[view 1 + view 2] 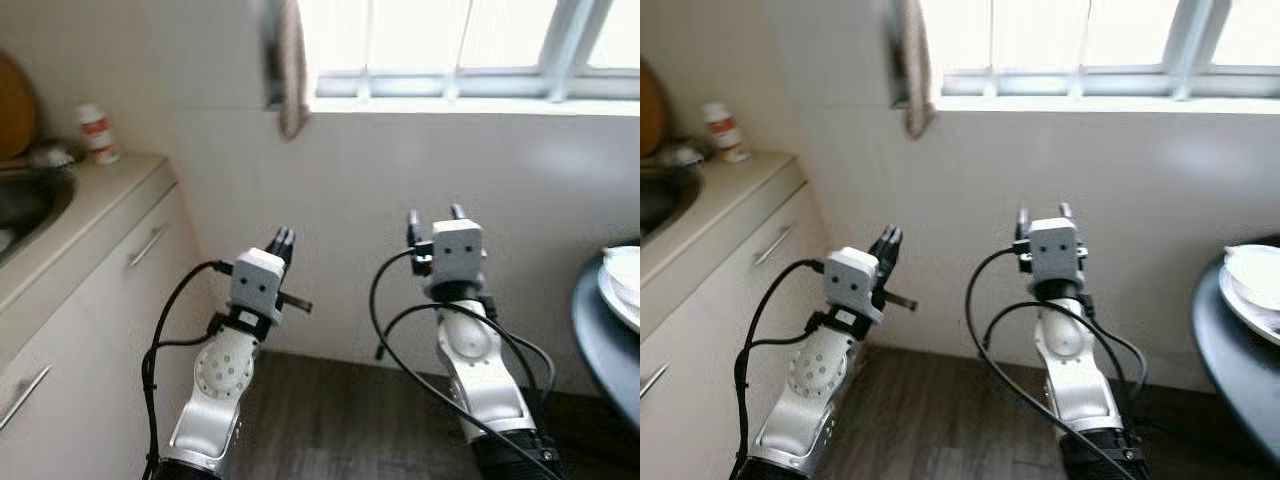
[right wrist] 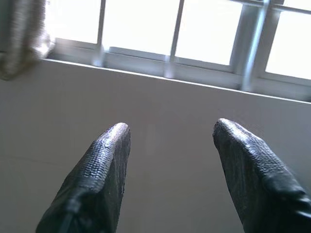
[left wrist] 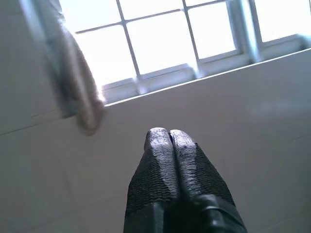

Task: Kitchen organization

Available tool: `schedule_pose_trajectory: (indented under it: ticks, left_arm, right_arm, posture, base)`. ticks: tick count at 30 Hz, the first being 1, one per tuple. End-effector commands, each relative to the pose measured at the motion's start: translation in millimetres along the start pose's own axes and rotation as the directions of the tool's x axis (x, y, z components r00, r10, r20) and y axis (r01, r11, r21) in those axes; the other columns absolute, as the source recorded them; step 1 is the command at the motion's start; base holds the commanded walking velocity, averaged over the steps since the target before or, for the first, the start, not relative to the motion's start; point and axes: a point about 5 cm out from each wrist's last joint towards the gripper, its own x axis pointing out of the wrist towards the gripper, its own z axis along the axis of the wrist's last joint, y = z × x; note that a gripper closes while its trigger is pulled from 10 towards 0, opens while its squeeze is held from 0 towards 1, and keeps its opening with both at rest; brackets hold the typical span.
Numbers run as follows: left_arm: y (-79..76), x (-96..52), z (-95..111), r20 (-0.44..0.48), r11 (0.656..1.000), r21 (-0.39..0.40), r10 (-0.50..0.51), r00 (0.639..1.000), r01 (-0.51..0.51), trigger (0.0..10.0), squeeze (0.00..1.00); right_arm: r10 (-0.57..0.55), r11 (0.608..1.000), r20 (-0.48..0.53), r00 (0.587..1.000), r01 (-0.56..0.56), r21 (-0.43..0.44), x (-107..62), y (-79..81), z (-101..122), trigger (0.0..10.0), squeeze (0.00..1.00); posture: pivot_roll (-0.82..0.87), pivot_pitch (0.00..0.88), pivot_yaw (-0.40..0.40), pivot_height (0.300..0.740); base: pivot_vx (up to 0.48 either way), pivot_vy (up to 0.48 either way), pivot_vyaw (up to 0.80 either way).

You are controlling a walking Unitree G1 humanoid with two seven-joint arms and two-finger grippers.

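Both arms are raised in front of a white tiled wall under a window. My left gripper (image 1: pixel 283 238) points up at the wall, its two black fingers (image 3: pixel 167 145) pressed together and holding nothing. My right gripper (image 1: pixel 435 215) stands beside it, open, with an empty gap between its fingers (image 2: pixel 114 141). A small white bottle with a red label (image 1: pixel 98 134) stands on the beige counter (image 1: pixel 110 190) at the left, far from both grippers. A white plate or bowl (image 1: pixel 625 285) lies on a dark round table (image 1: pixel 600 340) at the right edge.
A steel sink (image 1: pixel 25 205) is set in the counter, with white cabinet doors and metal handles (image 1: pixel 148 245) below. A cloth (image 1: pixel 291 70) hangs by the window frame. A brown round board (image 1: pixel 12 105) leans behind the sink. Dark wood floor (image 1: pixel 330 420) lies below.
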Motion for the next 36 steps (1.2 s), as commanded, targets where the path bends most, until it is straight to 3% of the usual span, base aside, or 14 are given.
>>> schedule_pose_trajectory:
  ticks: [1, 10, 16, 25, 36]
  left_arm:
    - [2.7, 0.2, -1.2, -0.010, 1.000, 0.018, 0.003, 1.000, -0.002, 10.0, 0.00]
    - [3.3, 0.7, -1.5, -0.010, 1.000, 0.012, 0.009, 1.000, -0.009, 10.0, 0.00]
    - [4.6, 0.8, -2.1, -0.014, 1.000, 0.010, 0.012, 1.000, -0.012, 10.0, 0.00]
    - [6.2, 0.9, -2.6, -0.012, 0.999, -0.013, 0.029, 1.000, -0.029, 10.0, 0.00]
    - [9.6, -1.7, -12.4, -0.077, 0.995, -0.079, 0.058, 0.995, -0.064, 10.0, 0.00]
  right_arm:
    - [0.018, 1.000, 0.006, 1.000, -0.018, -0.006, 1.1, 6.6, 2.5, 10.0, 0.00]
    - [0.017, 0.999, -0.008, 1.000, -0.017, -0.030, 1.0, 7.2, -1.2, 10.0, 0.00]
    - [0.010, 0.999, -0.019, 1.000, -0.011, -0.039, 0.9, 7.0, -2.6, 10.0, 0.00]
    - [-0.021, 1.000, -0.078, 0.997, 0.022, 0.002, 2.3, 3.1, -10.6, 10.0, 0.00]
    - [-0.075, 0.996, -0.172, 0.982, 0.081, 0.028, 2.8, -5.5, -24.0, 10.0, 0.00]
  posture:
    - [-0.10, 0.000, 0.050, 0.740]
    - [-0.10, 0.000, 0.048, 0.740]
    - [-0.10, 0.000, 0.049, 0.740]
    - [-0.10, 0.000, 0.049, 0.740]
    - [-0.10, 0.000, 0.049, 0.740]
  base:
    - [0.000, -0.480, -0.80]
    - [0.000, -0.160, 0.00]
    - [0.000, -0.450, 0.00]
    - [0.000, 0.000, 0.00]
    - [0.000, 0.044, -0.76]
